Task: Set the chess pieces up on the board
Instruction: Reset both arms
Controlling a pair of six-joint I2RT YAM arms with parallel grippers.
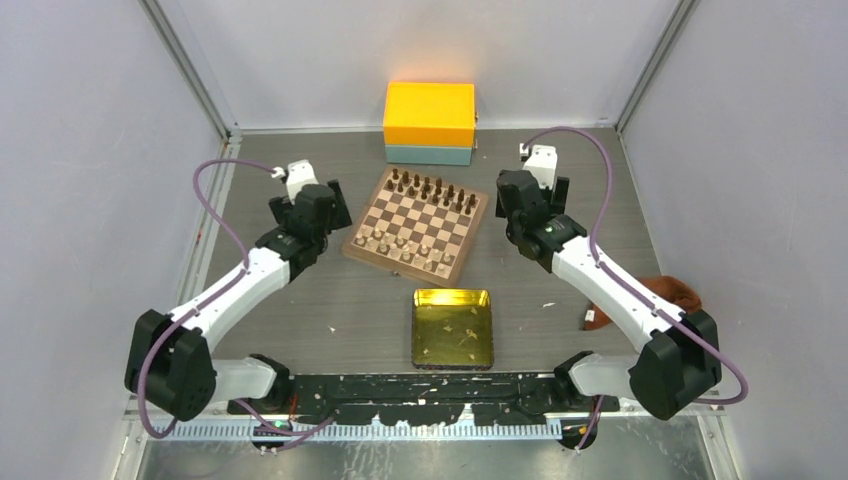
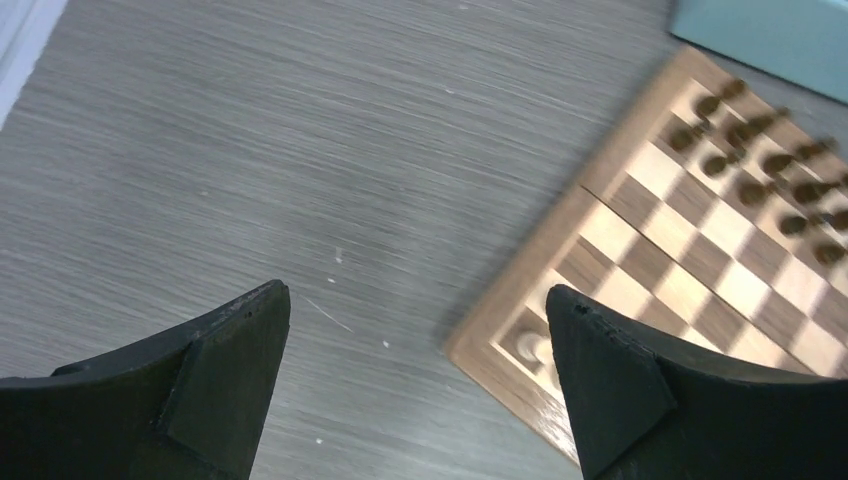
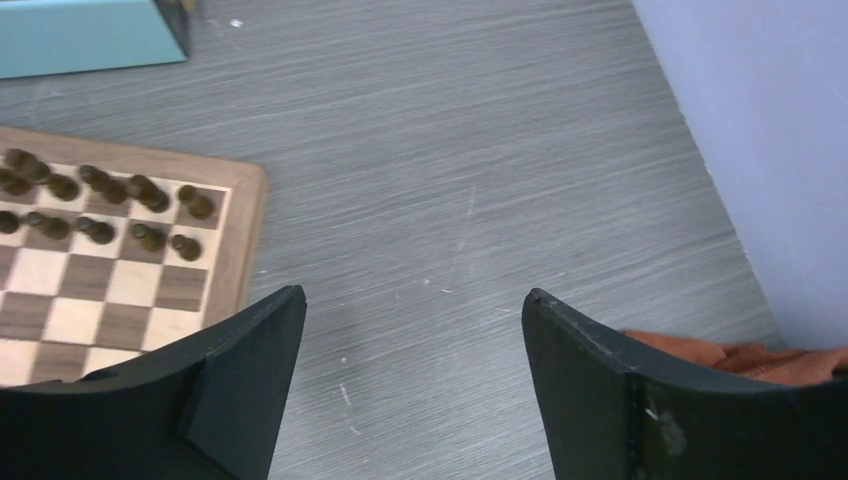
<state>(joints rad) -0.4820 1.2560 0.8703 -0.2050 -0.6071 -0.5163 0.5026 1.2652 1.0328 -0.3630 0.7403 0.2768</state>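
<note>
The board lies flat in the middle of the bench, turned a little clockwise, so its far edge slopes nearer toward the right and 1 corner points at the gold tray just beyond it on the near side. Being square, it has no long axis; the lines of pieces give its direction, running left to right along that same slope. The chess pieces stand upright in the 2 near rows and the dark pieces in the 2 far rows, with bare squares between. A yellow and teal box sits close behind the far edge, leaving only a narrow strip there. Wide bare bench flanks the left and right edges. The left tool hangs over that bare strip just off the board's left border, jaws spread wide, gripping nothing. The right tool hangs off the right border, likewise released and empty, with an orange cloth farther out near the wall.
</note>
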